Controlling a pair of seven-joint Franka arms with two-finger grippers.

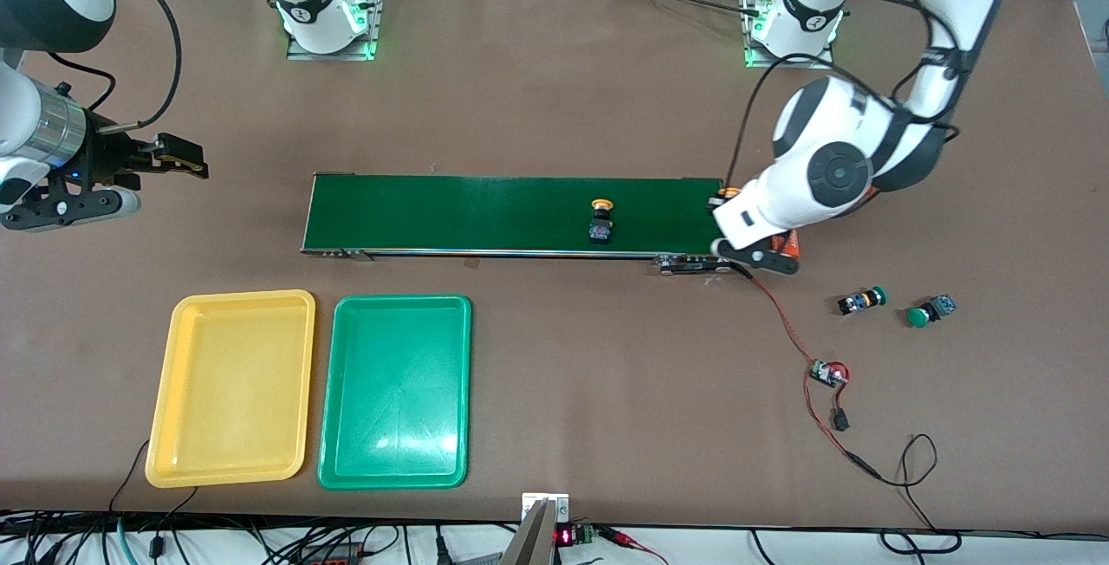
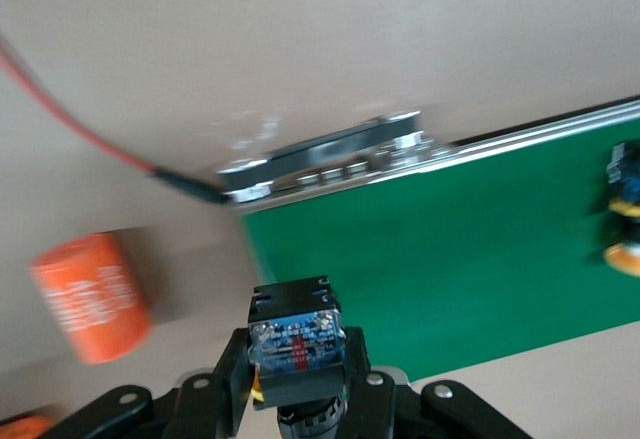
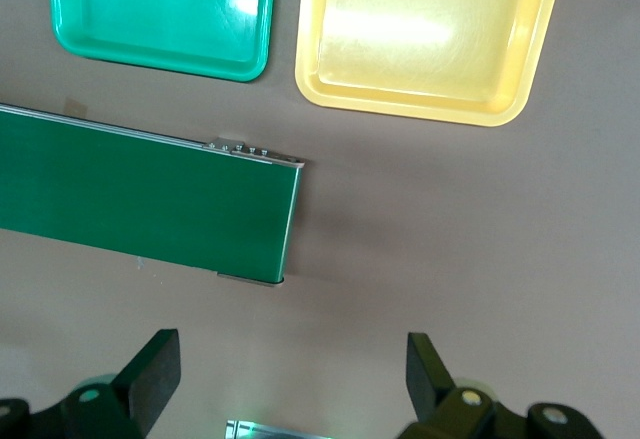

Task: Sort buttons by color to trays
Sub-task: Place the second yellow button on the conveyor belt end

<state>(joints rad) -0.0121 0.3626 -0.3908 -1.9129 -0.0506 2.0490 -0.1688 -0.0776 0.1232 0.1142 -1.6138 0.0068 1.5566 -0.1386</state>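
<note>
Yellow-capped push-button switch (image 2: 295, 344), black-and-blue in body, sits clamped in the left gripper (image 2: 297, 384) over the long dark green conveyor belt (image 1: 511, 215), at its end toward the left arm. A second yellow-capped button (image 1: 600, 222) lies mid-belt; two green-capped buttons (image 1: 863, 299) rest on the brown table near that arm's end. To do this step well, lower the held switch squarely onto the belt, clear of its edge, before letting go. Waiting wide open, the right gripper (image 3: 290, 379) hovers off the belt's other end, near the shallow yellow plastic tray (image 1: 234, 387) and bright green tray (image 1: 396, 392).
</note>
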